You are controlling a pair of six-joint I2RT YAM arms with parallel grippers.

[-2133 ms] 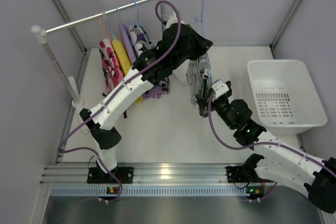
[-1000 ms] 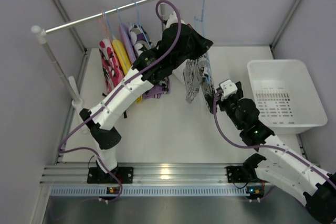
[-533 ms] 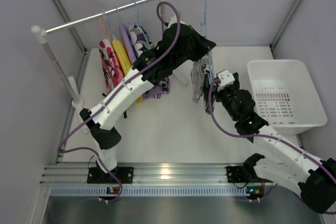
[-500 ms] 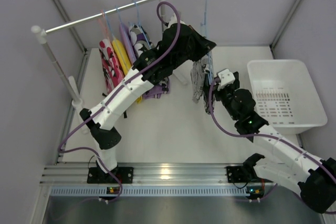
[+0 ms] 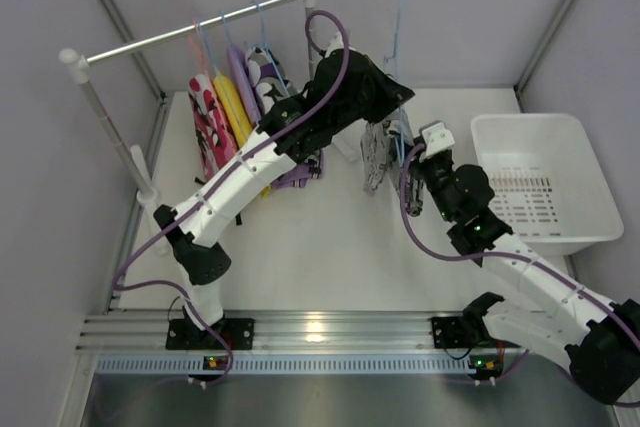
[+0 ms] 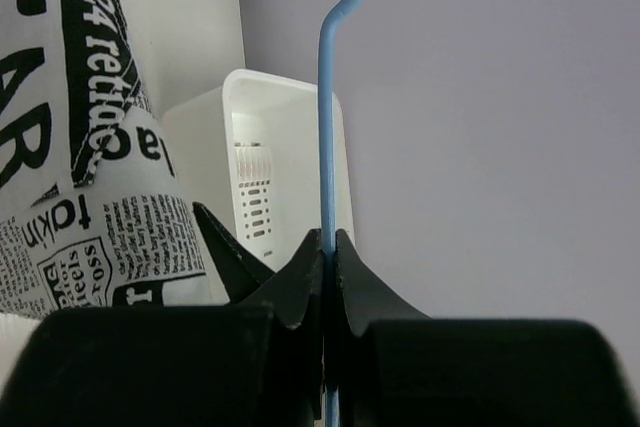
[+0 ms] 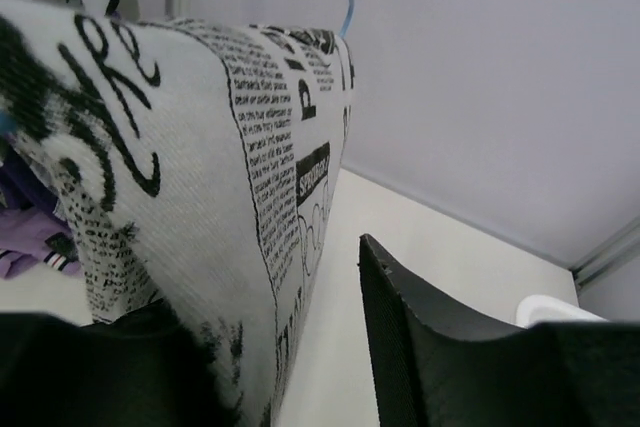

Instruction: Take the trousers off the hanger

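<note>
- The other trousers are left hanging on the rail above the bench.
- The blue hanger is pinched tight in the left claw and has been held nearly still since a second ago.
- The newsprint trousers are still draped on it. The right claw, jaws apart, has been brought back against the cloth, so a pull-off seems near.
- The white basket — nothing is seen inside.

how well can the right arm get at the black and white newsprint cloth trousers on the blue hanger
Probably yes: the right gripper sits open against the newsprint cloth trousers, nothing between, while the left gripper holds the blue wire hanger.
</note>
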